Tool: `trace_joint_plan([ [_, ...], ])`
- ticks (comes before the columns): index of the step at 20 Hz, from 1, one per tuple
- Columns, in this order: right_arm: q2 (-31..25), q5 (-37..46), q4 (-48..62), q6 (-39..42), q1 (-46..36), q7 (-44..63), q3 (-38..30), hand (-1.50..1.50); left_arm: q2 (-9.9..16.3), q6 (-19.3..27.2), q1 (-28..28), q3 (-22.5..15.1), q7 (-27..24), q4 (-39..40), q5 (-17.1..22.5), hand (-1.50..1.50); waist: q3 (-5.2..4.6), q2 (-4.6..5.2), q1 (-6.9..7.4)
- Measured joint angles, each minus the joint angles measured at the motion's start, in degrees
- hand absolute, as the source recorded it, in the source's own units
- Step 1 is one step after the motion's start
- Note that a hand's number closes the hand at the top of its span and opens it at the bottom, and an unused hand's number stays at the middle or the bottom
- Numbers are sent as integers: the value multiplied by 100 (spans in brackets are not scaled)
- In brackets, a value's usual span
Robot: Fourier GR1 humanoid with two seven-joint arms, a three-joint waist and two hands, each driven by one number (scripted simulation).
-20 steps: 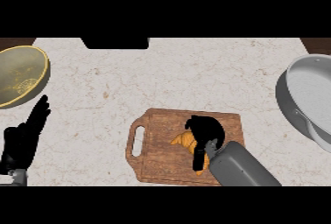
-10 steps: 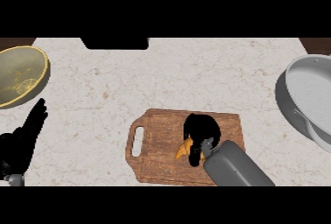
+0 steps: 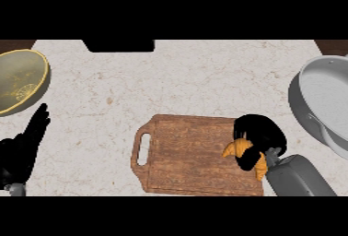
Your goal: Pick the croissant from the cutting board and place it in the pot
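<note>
Your right hand [image 3: 259, 134] is curled around the croissant [image 3: 239, 149] at the cutting board's [image 3: 190, 156] right edge, so carrying it to the grey pot [image 3: 319, 108], far right, remains.

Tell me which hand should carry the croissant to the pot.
Right. The right hand is already curled round the croissant at the board's right edge, and the pot sits on that side. The left hand rests open at far left.
</note>
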Motion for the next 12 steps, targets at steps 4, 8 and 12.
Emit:
trace_joint_plan([
  [4, -316, 379, -488, -338, 76, -10, -186, 150, -26, -30, -86, 14, 87, 24, -25, 0, 1, 0, -4],
  [8, -631, 881, -1291, -727, 119, 194, -346, 150, -47, -21, -101, 62, 59, 77, -33, 0, -1, -19, -50],
  [12, -868, 1433, -1996, -1161, 111, 487, -617, 150, -51, -21, -77, 69, 51, 63, -70, 0, -3, -26, -60],
])
